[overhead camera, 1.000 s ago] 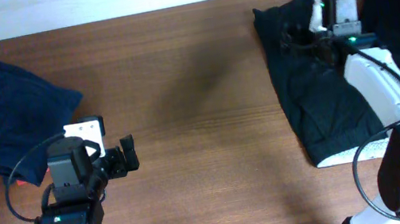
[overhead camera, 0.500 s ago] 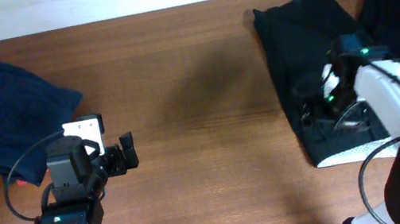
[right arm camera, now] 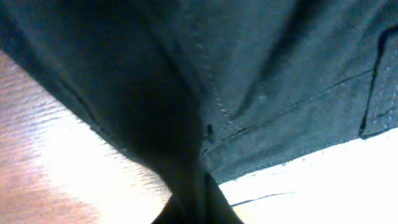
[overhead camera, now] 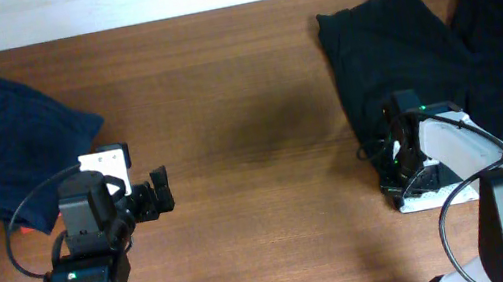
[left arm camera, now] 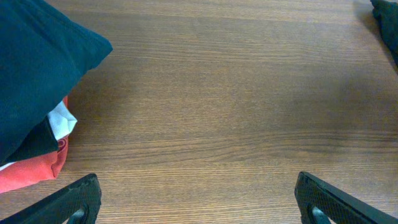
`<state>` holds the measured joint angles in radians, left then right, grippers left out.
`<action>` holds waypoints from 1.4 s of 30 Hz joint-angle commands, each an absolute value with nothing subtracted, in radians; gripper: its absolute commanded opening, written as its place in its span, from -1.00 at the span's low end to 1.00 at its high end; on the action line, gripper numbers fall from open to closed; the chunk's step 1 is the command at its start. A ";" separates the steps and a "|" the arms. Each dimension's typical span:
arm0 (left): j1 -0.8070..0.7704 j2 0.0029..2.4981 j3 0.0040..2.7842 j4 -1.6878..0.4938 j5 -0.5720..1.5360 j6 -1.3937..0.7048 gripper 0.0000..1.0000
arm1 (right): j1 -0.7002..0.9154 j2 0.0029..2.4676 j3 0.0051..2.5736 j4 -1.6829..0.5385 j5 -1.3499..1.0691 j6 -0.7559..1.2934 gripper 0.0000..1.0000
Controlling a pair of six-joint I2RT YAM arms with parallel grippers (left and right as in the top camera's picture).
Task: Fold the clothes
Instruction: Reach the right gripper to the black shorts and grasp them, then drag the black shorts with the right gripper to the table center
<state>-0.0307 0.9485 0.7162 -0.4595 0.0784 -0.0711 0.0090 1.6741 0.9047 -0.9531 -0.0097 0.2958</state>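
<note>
Leftward, navy garment (overhead camera: 8, 139) lay folded on worktop (overhead camera: 227, 114); black shorts (overhead camera: 400, 57) lay spread at right, unfolded. Empty left pincer (overhead camera: 160, 191) gaped wide; right pincer (overhead camera: 397, 153) sat at waistband edge, closed. Judged early: most folding left.

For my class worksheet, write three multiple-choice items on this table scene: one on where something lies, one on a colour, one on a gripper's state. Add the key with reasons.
1. Where does the navy garment lie?
A) at the left end of the table
B) at its centre
C) under the right gripper

2. What colour is the cloth peeking from beneath the navy garment?
A) green
B) red
C) yellow

3. The left gripper is:
A) open over bare wood
B) shut on the navy garment
C) shut on a sock

Key: 1 A, the overhead view shows it at the left end. 2 B, the left wrist view shows red under the navy. 3 A, its fingers stand apart with only wood between them.
</note>
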 commanded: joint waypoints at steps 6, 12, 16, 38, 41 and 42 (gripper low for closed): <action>-0.035 0.950 0.734 -0.451 0.135 -0.067 0.98 | 0.231 1.662 0.908 -0.711 -0.598 0.199 -0.92; -0.035 0.950 0.734 -0.449 0.136 -0.067 0.98 | 0.498 1.661 1.028 -0.463 -0.527 0.283 -0.13; -0.035 0.955 0.734 -0.449 0.193 -0.067 0.98 | 0.541 1.661 1.154 -0.604 -0.307 0.283 0.47; -0.391 1.540 0.734 -0.157 0.502 -0.414 0.98 | 0.131 1.570 1.421 -1.214 0.035 0.334 0.97; -0.457 1.616 0.734 -0.033 0.501 -0.477 0.98 | 0.110 1.570 1.421 -1.230 0.035 0.331 0.97; -0.479 1.644 0.734 0.012 0.501 -0.483 0.97 | 0.107 1.570 1.421 -1.232 0.035 0.330 0.97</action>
